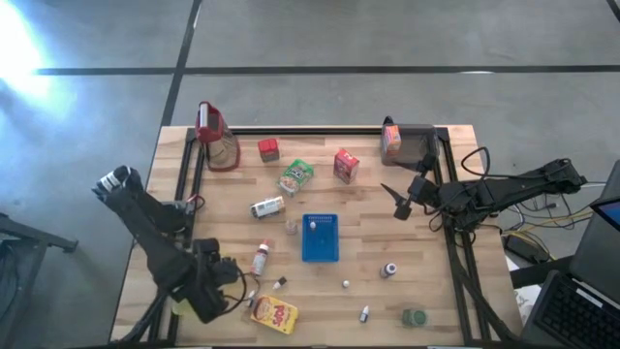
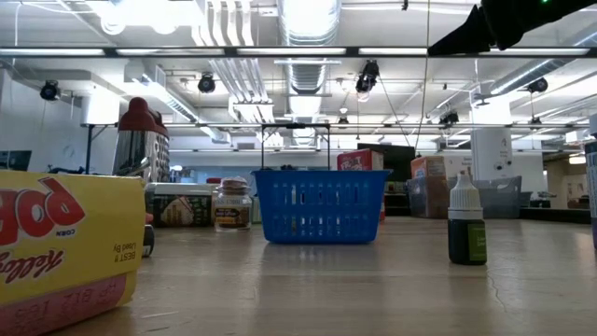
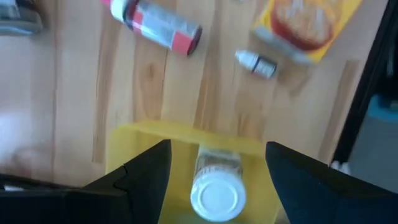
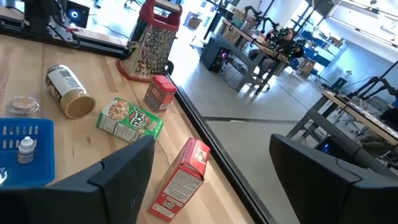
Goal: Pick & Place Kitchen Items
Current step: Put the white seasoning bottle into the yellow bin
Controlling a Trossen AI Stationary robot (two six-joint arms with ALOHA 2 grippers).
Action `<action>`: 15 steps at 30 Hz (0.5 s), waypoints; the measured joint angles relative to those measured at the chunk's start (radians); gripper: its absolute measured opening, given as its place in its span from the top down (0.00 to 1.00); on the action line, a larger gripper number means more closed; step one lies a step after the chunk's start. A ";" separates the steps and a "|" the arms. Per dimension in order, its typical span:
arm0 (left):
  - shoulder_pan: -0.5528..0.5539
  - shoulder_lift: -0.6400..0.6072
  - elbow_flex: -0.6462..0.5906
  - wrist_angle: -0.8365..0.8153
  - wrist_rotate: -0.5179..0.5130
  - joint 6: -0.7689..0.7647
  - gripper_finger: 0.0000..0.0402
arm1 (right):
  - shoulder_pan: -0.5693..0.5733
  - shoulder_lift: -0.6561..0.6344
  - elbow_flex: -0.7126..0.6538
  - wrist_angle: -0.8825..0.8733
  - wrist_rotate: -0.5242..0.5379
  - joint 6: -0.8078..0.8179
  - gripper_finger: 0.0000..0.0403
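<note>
blue tray (image 1: pixel 321 250): small white-capped bottle (image 1: pixel 313 224) | yellow bin (image 3: pixel 134 146): jar (image 3: pixel 216 186)

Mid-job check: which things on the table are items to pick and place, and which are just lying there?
Job items:
yellow cereal box
green carton
red carton
small red box
jar lying on its side
white-capped bottle, in the blue tray

Lying about:
grater with red top
blue tray
</note>
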 joint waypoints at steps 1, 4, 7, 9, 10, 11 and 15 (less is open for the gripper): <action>0.015 0.000 0.010 0.000 -0.008 0.000 0.34 | 0.000 0.000 0.000 0.000 0.000 -0.001 0.20; 0.059 0.000 0.030 -0.001 -0.059 0.000 0.34 | 0.000 0.000 0.000 0.000 0.000 0.004 0.17; 0.096 0.000 0.031 -0.003 -0.145 0.000 0.34 | 0.000 0.000 0.000 0.000 0.000 0.001 0.15; 0.120 0.000 0.030 -0.011 -0.163 -0.001 0.34 | 0.000 0.000 0.000 0.000 0.000 0.000 0.13; 0.129 0.000 0.030 -0.028 -0.151 0.012 0.34 | 0.000 0.000 0.000 0.000 0.000 0.001 0.12; 0.136 0.000 0.029 -0.053 -0.138 0.032 0.34 | 0.000 0.000 0.000 0.000 0.000 0.004 0.12; 0.136 0.000 0.021 -0.209 -0.142 0.022 0.34 | 0.000 0.000 0.000 0.000 0.000 -0.001 0.10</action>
